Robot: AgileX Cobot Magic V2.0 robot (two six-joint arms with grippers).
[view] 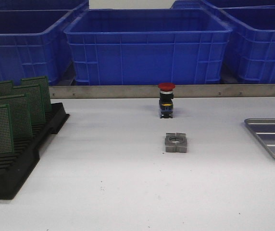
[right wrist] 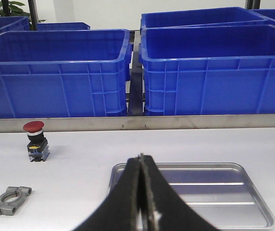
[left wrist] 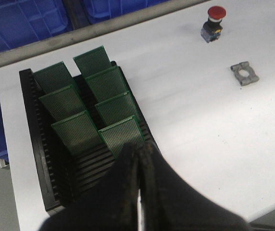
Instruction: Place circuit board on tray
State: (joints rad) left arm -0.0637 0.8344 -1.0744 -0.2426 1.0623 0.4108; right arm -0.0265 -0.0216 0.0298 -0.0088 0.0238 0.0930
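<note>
Several green circuit boards [view: 18, 114] [left wrist: 109, 84] stand upright in a black slotted rack [view: 12, 173] [left wrist: 34, 139] at the left of the table. The silver-grey tray [view: 272, 137] [right wrist: 257, 202] lies at the right edge with nothing on its floor. My left gripper [left wrist: 139, 150] is shut with nothing in it and hangs high, well short of the rack on my side. My right gripper [right wrist: 141, 159] is shut and empty, short of the tray on my side. Neither arm shows in the front view.
A red-capped push button [view: 166, 100] [left wrist: 213, 21] [right wrist: 35, 139] stands mid-table near the back. A grey metal clamp [view: 176, 142] [left wrist: 244, 73] [right wrist: 8, 200] lies in front of it. Blue bins [view: 147, 45] [right wrist: 209, 67] stand behind a metal rail [view: 128, 91].
</note>
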